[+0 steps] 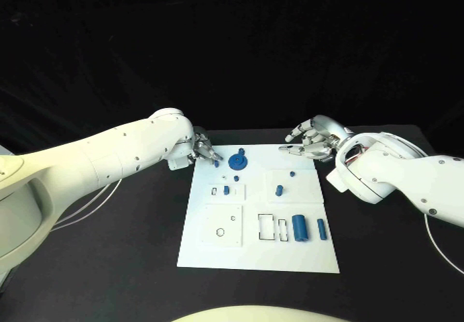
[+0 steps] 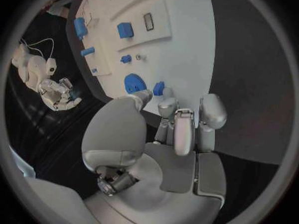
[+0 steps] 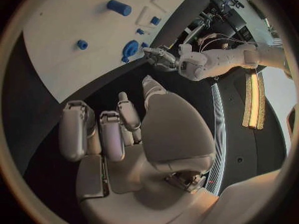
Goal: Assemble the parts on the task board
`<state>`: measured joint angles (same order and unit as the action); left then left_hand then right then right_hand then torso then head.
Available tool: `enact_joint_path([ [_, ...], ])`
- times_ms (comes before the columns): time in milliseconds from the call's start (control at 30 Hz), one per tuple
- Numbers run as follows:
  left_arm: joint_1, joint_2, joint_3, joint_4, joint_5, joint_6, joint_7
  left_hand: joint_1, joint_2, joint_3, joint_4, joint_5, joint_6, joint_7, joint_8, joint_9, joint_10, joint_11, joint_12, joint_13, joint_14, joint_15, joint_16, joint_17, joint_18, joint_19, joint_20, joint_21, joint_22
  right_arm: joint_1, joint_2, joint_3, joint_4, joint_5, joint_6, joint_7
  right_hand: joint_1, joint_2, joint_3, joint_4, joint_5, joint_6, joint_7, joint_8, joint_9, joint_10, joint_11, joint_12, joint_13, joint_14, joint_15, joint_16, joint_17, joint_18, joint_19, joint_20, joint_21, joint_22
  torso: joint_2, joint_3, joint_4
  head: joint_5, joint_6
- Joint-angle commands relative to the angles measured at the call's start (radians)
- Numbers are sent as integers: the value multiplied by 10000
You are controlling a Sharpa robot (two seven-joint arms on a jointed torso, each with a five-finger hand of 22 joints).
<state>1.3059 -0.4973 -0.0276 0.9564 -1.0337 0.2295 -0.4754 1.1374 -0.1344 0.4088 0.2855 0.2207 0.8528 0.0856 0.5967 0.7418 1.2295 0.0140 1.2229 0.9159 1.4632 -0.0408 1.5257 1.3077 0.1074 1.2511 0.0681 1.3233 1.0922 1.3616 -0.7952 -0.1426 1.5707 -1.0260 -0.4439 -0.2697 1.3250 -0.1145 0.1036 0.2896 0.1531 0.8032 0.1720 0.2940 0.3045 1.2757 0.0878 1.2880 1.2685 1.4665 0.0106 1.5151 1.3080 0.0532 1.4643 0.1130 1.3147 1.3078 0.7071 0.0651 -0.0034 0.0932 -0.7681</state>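
The left hand [image 1: 200, 150] hovered empty, fingers loosely apart, at the task board's [image 1: 218, 251] far left corner. The round blue gear [image 1: 239, 161] lay just beside its fingertips, nearer it than the right hand [image 1: 311, 142], which was also released and empty beyond the far edge.

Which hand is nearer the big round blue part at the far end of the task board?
Left. The left hand is at the board's far left corner, fingertips just short of the round blue part. The right hand hovers off the task board's far right corner, clearly further.
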Motion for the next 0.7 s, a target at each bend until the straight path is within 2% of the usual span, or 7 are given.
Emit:
enact_joint_path([
  [33, 0, 27, -2, -5, 110, 329, 121, 163, 34, 73, -22, 25, 58, -19, 54, 24, 41, -22, 35, 8, 746, -42, 44, 1526, -50, 20, -5, 46, 23, 0, 8, 1, 5, -87, 23, 93, -41, 30, -61, 19, 18, -19, -9, 65, -10, -37, 1, -18, 9, 713, 4, -38, 1339, 56, -78, 7, -31, 1050, -1, 1, -5, 3, -6],
  [433, -1, 19, -12, -23, 270, 280, 128, 1146, 234, 830, -242, 38, 80, -156, 244, 147, 76, -152, 3, -27, 754, -160, 52, 1545, -53, 15, -93, 56, 56, 0, 11, 1, -3, -56, 21, 95, -27, 58, -64, 16, 19, -7, -14, 78, -8, -18, -4, 3, 20, 719, 1, -30, 1359, 53, -70, 4, -23, 1057, -4, 0, -4, 8, -9],
  [533, -1, -1, -13, -15, 474, 103, 144, 1446, 291, 1563, -444, 46, 23, -205, 577, 473, 83, -208, -41, -72, 749, -206, 43, 1524, -54, 9, -129, 61, 70, -1, 10, 1, -9, -54, 17, 97, -27, 58, -64, 16, 19, -7, -14, 78, -8, -18, -4, 3, 20, 719, 1, -30, 1359, 53, -70, 4, -23, 1057, -2, 2, -3, 13, -10],
  [700, -1, -109, -13, 51, 812, -230, 204, 1453, 201, 2651, -785, 40, -166, -198, 953, 906, 131, -210, -63, -100, 748, -209, 36, 1511, -60, 23, -154, 88, 118, -1, -3, 1, -15, -54, 15, 97, -27, 58, -64, 16, 19, -7, -14, 78, -8, -18, -4, 3, 20, 719, 1, -30, 1359, 53, -70, 4, -23, 1057, -9, 2, 5, 18, -15],
])
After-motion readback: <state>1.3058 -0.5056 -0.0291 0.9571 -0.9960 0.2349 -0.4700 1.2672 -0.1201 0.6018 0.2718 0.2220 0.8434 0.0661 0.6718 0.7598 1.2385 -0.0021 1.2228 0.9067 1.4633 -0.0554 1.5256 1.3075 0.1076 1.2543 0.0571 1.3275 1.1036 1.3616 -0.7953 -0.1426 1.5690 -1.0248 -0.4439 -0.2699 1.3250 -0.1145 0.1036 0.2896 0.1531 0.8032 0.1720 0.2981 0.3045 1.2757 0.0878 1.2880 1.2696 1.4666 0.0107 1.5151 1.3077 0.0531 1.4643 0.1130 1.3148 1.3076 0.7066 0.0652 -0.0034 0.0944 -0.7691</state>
